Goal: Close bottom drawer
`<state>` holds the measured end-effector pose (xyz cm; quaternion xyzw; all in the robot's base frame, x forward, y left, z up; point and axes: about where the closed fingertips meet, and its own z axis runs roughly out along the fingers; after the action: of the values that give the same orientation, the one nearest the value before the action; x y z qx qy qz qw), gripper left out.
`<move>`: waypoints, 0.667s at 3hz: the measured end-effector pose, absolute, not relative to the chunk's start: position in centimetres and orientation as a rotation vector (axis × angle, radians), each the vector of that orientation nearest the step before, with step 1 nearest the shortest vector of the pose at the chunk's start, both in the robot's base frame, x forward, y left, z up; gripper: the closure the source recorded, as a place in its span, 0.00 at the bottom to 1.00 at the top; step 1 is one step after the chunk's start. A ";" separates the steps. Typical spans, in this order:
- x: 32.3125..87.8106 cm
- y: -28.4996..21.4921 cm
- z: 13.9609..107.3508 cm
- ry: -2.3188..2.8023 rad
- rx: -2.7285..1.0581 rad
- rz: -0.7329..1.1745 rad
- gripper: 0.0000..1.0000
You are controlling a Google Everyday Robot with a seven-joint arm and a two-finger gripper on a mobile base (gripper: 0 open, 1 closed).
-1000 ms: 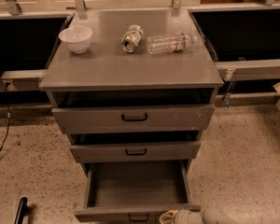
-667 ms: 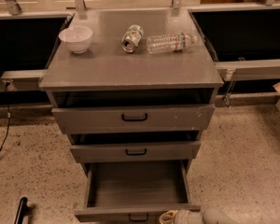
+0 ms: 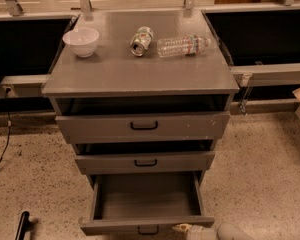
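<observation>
- A slight shift is noted against the two earlier pictures: the bottom drawer point(image 3: 147, 204) is pulled out slightly less far than it was, and the hand point(image 3: 186, 229) is found at the same spot.
- Inference: the closing push has just begun to take effect, so most of the task is judged to remain.
- The hand is seen at the lower edge of the view, against or just beside the right part of the drawer's front panel, right of the black bar handle point(image 3: 148, 229). Contact cannot be confirmed. How far the hand is open cannot be told; nothing is held.
- The bottom drawer is located lowest in the desk point(image 3: 115, 69), below the middle drawer point(image 3: 145, 162) and top drawer point(image 3: 142, 126), both slightly ajar. Its grey inside is exposed and nothing is seen in it.
- Orientation: the front panel is faced toward the camera, with its long axis across the view, left to right. Travel is judged to run straight back into the desk body.
- On the desk top a bowl point(image 3: 81, 40), a can point(image 3: 141, 40) and a bottle point(image 3: 182, 45) are recorded, well apart from the hand.
</observation>
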<state>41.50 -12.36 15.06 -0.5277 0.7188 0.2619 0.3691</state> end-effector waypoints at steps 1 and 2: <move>41.4 -12.3 15.0 1.846 -1.357 0.674 0.00; 41.4 -12.2 15.0 1.846 -1.357 0.674 0.00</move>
<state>41.44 -12.24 15.00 -0.5283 0.7188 0.2626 0.3677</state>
